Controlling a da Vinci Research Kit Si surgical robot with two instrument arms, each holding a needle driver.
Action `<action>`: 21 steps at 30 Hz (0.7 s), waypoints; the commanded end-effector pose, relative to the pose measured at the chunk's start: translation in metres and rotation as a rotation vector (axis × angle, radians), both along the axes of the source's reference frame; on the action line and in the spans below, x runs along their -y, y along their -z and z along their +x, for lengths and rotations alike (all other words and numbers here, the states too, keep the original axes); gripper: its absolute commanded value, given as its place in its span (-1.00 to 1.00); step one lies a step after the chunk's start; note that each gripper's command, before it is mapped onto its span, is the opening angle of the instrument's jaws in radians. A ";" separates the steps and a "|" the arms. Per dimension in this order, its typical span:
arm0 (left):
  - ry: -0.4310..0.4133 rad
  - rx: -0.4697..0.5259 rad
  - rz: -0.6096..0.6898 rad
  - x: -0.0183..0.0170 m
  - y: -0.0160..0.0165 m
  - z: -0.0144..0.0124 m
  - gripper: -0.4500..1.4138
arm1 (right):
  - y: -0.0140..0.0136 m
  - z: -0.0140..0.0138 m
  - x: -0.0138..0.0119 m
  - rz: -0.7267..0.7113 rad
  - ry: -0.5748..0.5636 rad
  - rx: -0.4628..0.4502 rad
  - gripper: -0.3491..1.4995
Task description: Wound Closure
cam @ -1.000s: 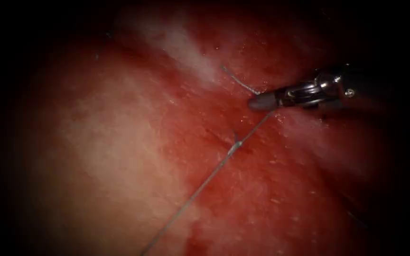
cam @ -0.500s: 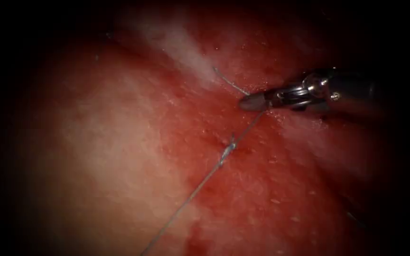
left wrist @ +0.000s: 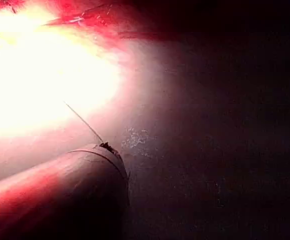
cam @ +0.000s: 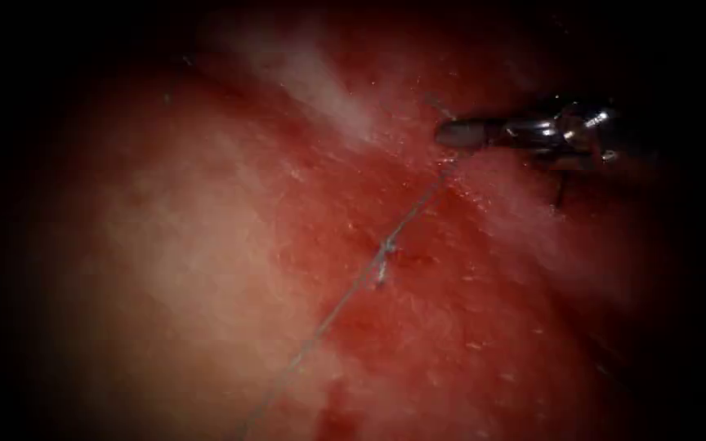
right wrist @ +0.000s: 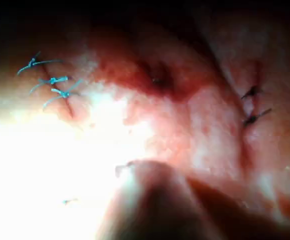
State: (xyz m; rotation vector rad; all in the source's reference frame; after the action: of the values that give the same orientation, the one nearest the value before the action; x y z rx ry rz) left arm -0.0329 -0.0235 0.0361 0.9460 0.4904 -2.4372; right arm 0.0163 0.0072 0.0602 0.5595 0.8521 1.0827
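Observation:
On the red, wet tissue a thin thread runs from the lower left up to a knot at the cut, then on toward the upper right, nearly straight. The right tool holds the thread near its far end, on the cut's right side. In the left wrist view the thread leads straight out from the end of the left tool's shaft, whose jaws are hidden behind the shaft.
Finished stitches show in the right wrist view: several blue ones and two dark ones along closed cuts. The blurred right tool sits close to the camera. Red fluid wets the tissue around the knot.
The right tool has moved up and to the right with the thread still in its jaws. The short end still sticks out beside it, and the thread between knot and tool is still nearly straight.

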 end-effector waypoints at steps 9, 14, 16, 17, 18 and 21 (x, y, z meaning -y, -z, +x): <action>0.141 0.037 -0.085 -0.0074 0.0035 -0.0021 -1.00 | 0.0025 0.0001 -0.0023 -0.336 0.129 -0.067 0.76; 0.159 0.052 -0.158 -0.0123 0.0054 -0.0027 -1.00 | 0.0041 -0.0023 -0.0034 -0.481 0.172 -0.003 0.76; 0.156 0.047 -0.191 -0.0141 0.0058 -0.0029 -1.00 | 0.0048 -0.0034 -0.0037 -0.517 0.186 0.018 0.76; 0.153 0.046 -0.213 -0.0153 0.0061 -0.0031 -1.00 | 0.0054 -0.0043 -0.0039 -0.530 0.190 0.023 0.76; 0.155 0.045 -0.226 -0.0163 0.0064 -0.0033 -1.00 | 0.0059 -0.0049 -0.0042 -0.537 0.187 0.022 0.78; 0.173 0.063 -0.260 -0.0195 0.0071 -0.0041 -1.00 | 0.0074 -0.0071 -0.0049 -0.579 0.164 0.018 0.84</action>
State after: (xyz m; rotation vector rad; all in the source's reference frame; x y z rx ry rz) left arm -0.0367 -0.0028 0.0283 0.9890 0.0522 -2.5367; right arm 0.0087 0.0116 0.0525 0.1269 1.0317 0.6467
